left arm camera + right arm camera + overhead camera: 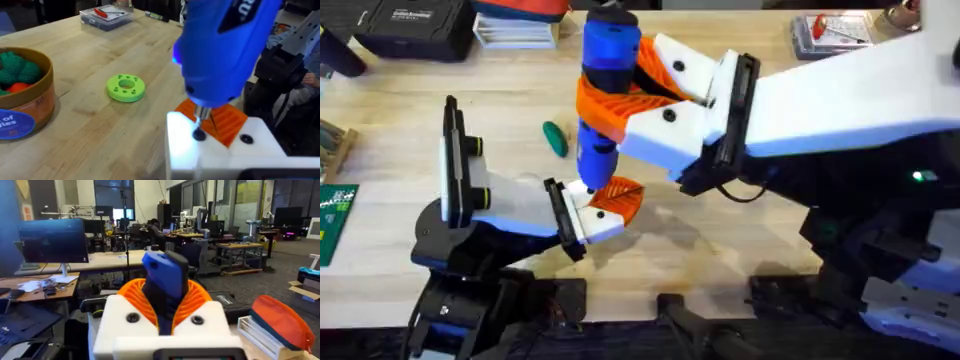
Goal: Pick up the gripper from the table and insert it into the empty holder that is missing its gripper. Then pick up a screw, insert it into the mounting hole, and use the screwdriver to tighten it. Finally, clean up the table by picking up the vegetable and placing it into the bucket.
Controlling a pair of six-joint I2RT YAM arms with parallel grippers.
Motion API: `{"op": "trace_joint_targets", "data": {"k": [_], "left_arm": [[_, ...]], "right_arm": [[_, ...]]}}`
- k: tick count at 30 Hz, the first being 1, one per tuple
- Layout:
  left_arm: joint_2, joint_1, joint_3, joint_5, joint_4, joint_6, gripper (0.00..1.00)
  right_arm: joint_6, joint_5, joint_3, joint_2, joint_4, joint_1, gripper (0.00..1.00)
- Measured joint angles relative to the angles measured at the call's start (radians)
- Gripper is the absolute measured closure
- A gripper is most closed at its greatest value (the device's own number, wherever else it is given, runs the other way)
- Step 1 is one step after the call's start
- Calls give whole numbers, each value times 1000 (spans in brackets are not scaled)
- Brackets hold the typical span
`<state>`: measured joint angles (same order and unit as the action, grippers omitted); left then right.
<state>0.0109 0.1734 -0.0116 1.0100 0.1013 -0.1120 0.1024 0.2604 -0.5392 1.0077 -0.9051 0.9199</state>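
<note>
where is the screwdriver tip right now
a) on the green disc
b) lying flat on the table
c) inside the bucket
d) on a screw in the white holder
d: the right hand holds the blue screwdriver upright, its tip on a dark screw in the white holder.

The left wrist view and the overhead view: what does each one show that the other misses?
Left wrist alone: a round tan-yellow bucket of toy produce and a flat light green plastic disc. Overhead alone: a small dark green toy vegetable on the table and the right pincer clamping the screwdriver. Both: the blue-handled screwdriver standing tip-down on the white plastic holder with its orange ribbed tip.
</note>
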Motion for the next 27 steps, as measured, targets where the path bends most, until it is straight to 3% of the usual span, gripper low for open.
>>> {"op": "trace_joint_targets", "data": {"k": [27], "left_arm": [[0,0,0,0,0,0,997]], "right_arm": [[33,0,0,22,-22,0,917]]}}
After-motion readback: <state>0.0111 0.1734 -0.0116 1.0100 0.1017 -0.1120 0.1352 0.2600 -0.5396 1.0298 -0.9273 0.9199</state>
